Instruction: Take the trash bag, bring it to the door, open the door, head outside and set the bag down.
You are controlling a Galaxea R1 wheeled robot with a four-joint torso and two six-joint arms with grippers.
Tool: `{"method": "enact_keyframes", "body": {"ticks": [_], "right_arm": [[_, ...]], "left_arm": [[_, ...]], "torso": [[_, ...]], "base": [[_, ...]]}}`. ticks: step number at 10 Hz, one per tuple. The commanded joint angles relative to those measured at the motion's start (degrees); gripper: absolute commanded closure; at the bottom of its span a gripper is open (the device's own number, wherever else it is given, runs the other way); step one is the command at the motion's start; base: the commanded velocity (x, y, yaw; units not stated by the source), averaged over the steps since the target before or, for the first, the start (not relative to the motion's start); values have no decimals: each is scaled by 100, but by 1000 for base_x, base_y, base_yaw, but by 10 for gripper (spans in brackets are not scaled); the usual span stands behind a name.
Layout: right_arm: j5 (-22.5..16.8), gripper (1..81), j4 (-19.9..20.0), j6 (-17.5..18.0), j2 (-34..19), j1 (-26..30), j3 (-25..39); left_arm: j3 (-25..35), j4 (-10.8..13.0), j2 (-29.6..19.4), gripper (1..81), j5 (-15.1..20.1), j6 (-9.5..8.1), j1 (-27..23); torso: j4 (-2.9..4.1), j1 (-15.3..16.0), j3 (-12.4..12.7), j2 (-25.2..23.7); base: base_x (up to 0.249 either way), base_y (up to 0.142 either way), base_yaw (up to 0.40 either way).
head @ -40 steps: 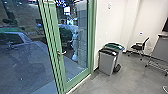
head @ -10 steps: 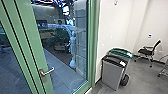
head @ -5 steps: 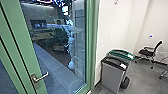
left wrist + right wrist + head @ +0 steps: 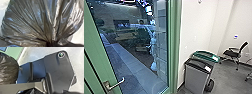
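A: Your left pincer [image 4: 50,43] has the bag [image 4: 31,22], doesn't it?

B: Yes, you're pinching it where the dark, shiny plastic gathers. The folds run tightly together at that pincer and fan out away from it.

A: And what about your right pincer?

B: Whether that one is spread or pressed together, we cannot tell you.

A: How does the bag sit against your base [image 4: 56,70]?

B: It bulges out beside it, full and rounded, with a pale green frame [image 4: 13,53] showing past it.

A: Then what do you have ahead of your pincers?

B: The door [image 4: 91,45], green-framed, with a big glass pane [image 4: 134,65]. Its metal handle [image 4: 116,84] is a lever that points toward the pane, and it stands apart from both pincers.

A: And ahead, off to your right?

B: Two bins by the white wall [image 4: 196,30]: a grey one with a black lid [image 4: 196,77], and a green-lidded one [image 4: 206,56] just behind it. Farther from your pincers, a black chair [image 4: 231,53] stands on the grey floor [image 4: 224,75].
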Motion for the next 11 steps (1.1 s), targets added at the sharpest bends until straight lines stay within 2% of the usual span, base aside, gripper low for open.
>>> {"method": "enact_keyframes", "body": {"ticks": [1, 11], "right_arm": [[-319, 10, -47, -18, -30, 217, 39], [-319, 10, -39, -18, -22, 209, 21]], "left_arm": [[23, -7, -83, 811, 447, 25, -339], [23, -33, -92, 811, 447, 25, -339]], "torso": [[0, 0, 0, 0], [0, 0, 0, 0]], "base": [[161, -70, 0], [156, 0, 0]]}}
